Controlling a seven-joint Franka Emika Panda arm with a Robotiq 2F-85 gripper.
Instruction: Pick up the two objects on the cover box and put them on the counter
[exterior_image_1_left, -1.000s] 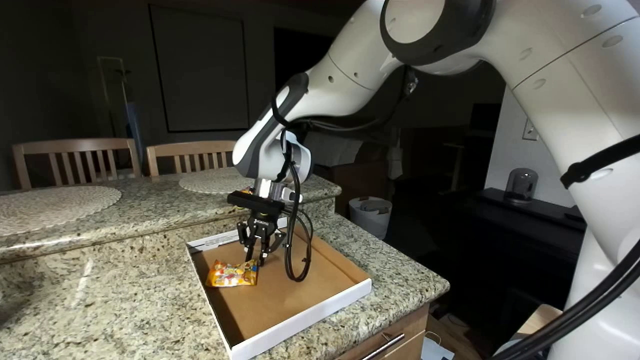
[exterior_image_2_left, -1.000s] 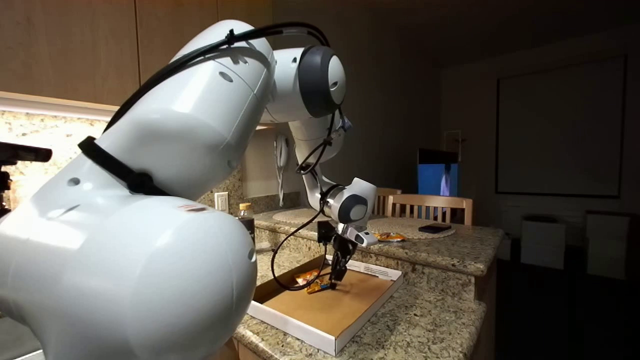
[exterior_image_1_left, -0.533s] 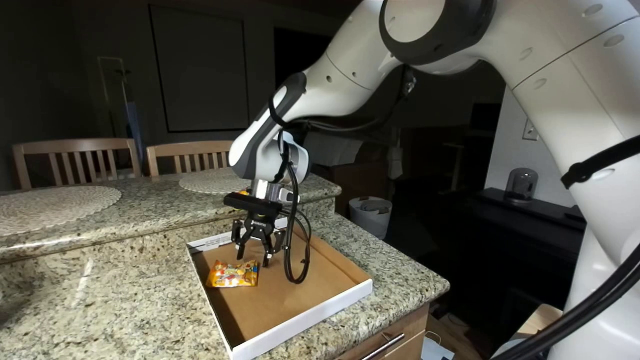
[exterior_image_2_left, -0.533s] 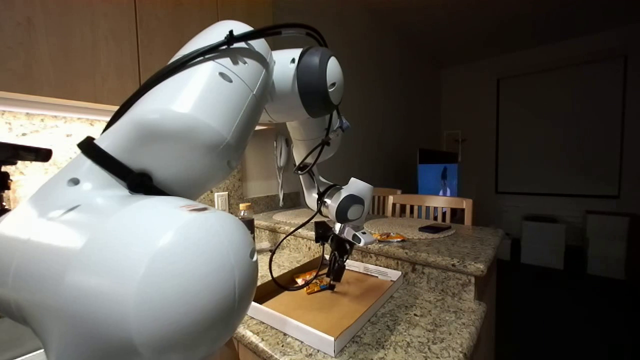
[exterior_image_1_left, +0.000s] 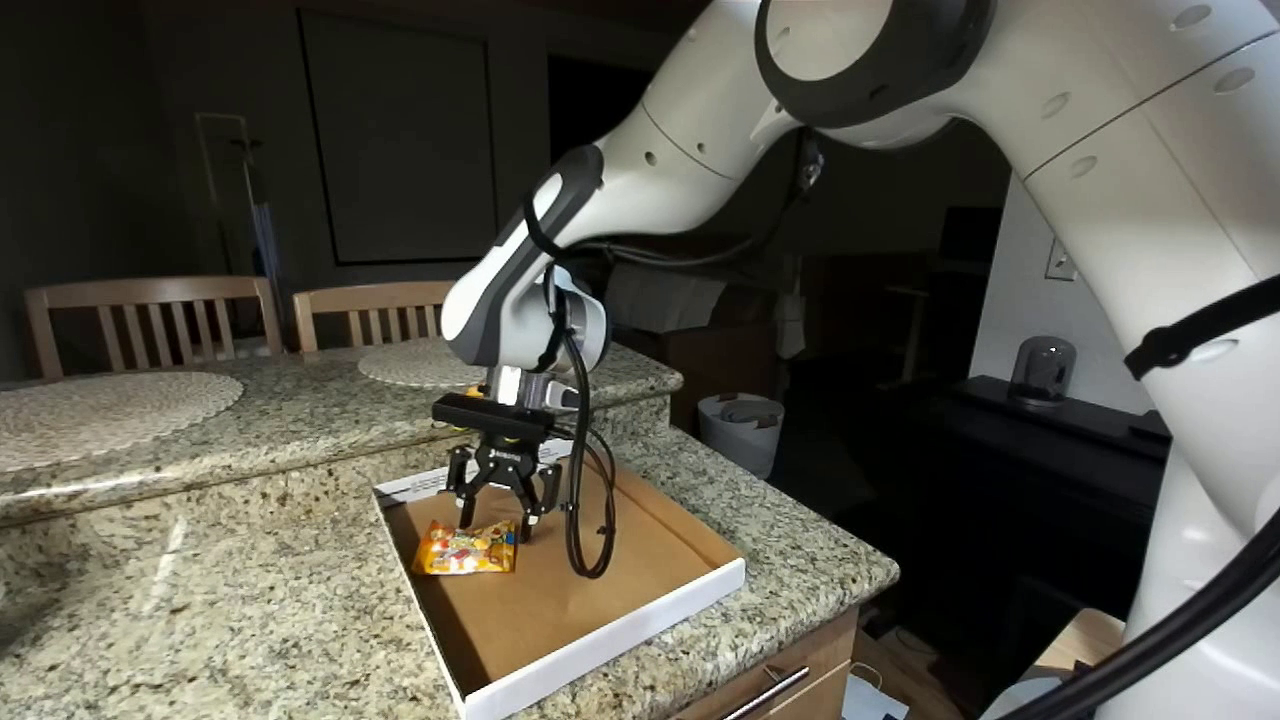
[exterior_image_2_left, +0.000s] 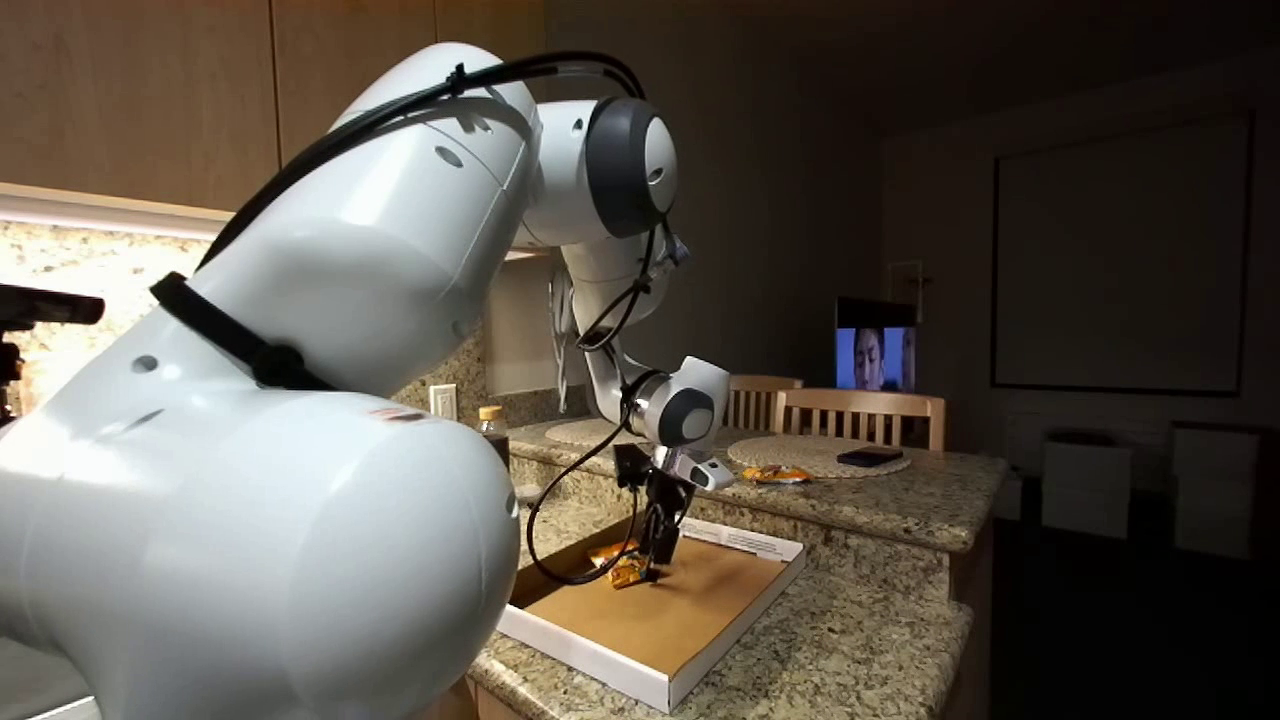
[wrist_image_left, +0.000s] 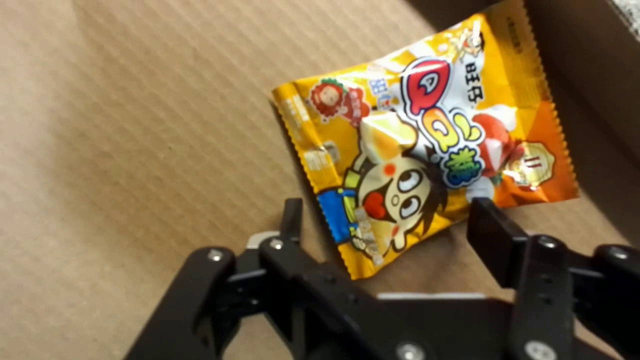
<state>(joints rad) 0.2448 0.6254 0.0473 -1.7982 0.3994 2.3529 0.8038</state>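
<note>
The packet (wrist_image_left: 425, 135) in the wrist view says 旺仔 in black and QQ糖 in chunky characters (there's a pair of short strokes too, can't tell if that's an 11). Smaller print's too blurry for me. There's print on the box (exterior_image_2_left: 757, 542) in both exterior views, and white lettering on the hand (exterior_image_1_left: 497, 521) in an exterior view, way too tiny to read.

Dark wall (exterior_image_2_left: 940, 210), slatted wooden chairs (exterior_image_1_left: 150, 291), glowing screen (exterior_image_2_left: 875, 357), wooden cabinets (exterior_image_2_left: 140, 110) over bright backsplash (exterior_image_2_left: 110, 265)
</note>
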